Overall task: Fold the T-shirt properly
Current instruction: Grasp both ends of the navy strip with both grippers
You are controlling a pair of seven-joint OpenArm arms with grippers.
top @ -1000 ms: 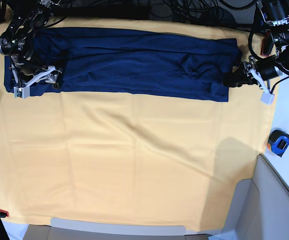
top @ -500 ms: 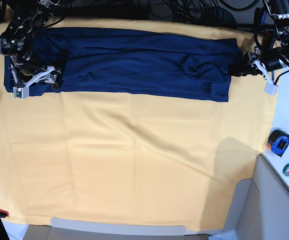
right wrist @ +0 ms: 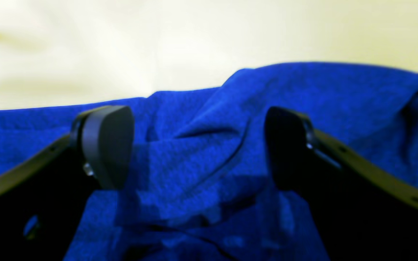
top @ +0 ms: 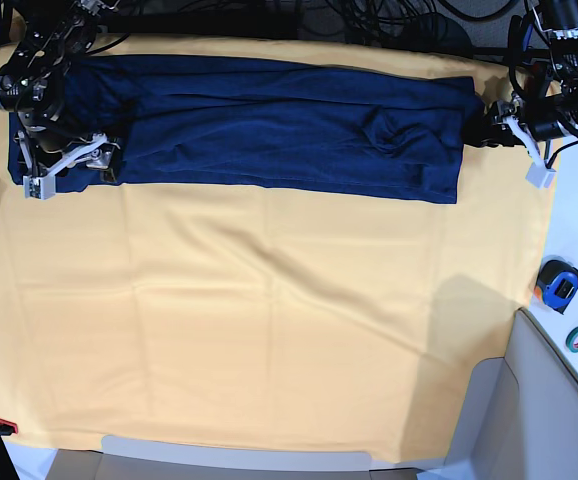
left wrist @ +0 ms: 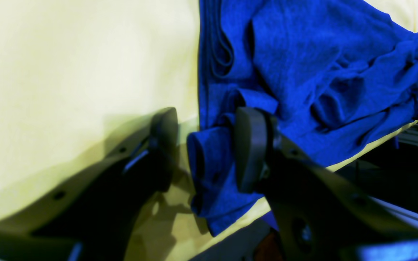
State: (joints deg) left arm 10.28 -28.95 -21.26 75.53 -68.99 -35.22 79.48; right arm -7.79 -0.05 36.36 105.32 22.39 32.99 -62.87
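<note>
Inward-drifting left gripper (left wrist: 205, 150) has moved along the far-side sleeve end in base view, fingers apart | my right gripper (right wrist: 198, 148): fingers wide apart over the shirt's other end | navy long-sleeved shirt (top: 259, 125): long flattened strip across the yellow cloth's (top: 259, 320) far part

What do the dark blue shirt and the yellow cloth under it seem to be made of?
The shirt: probably a soft knit fabric with a matte surface, since it bends into rounded folds and shows no shine. The yellow cloth: likely a thin, smooth woven fabric, because it lies flat with faint creases; the exact fibre of either I cannot tell.
</note>
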